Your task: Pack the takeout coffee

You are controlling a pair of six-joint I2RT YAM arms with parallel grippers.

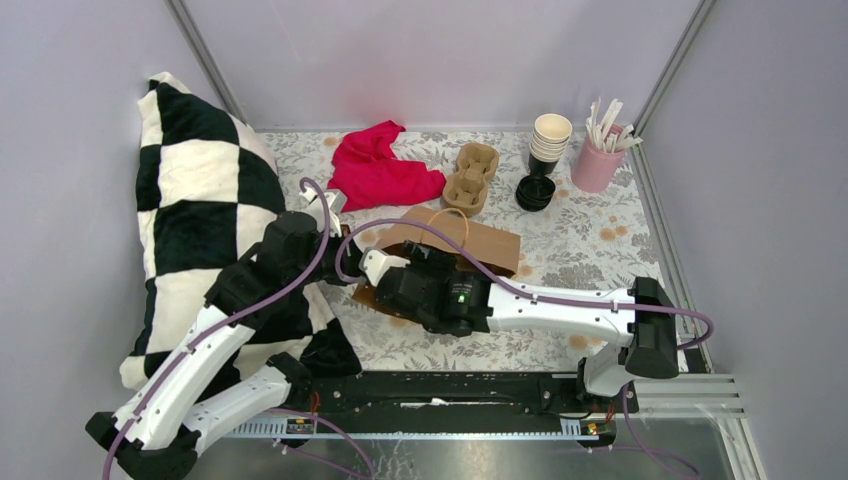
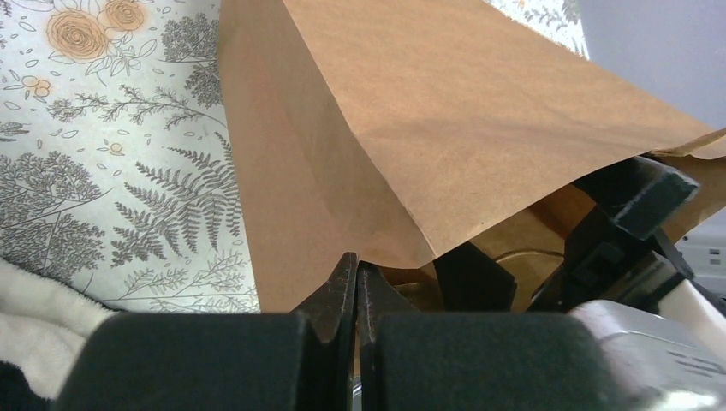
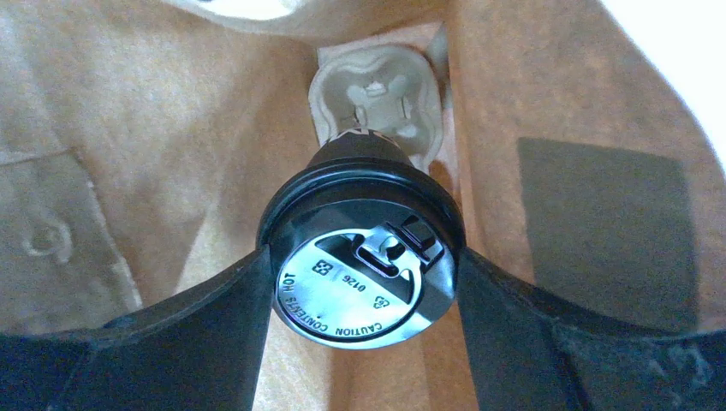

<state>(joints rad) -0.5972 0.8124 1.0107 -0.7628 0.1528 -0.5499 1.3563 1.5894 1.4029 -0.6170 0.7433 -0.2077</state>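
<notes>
The takeout coffee, a dark cup under a black lid, hangs inside the brown paper bag. My right gripper holds it, one finger pressed to each side of the lid's rim. Beyond the cup, at the bag's far end, lies a pulp cup carrier; I cannot tell whether the cup touches it. From above, the right gripper's fingers are hidden inside the bag's mouth. My left gripper is shut on the edge of the paper bag, at the mouth's left side, and holds the upper flap raised.
A black-and-white checkered pillow fills the left side. At the back lie a red cloth, a second pulp carrier, a stack of paper cups, black lids and a pink cup of white sticks.
</notes>
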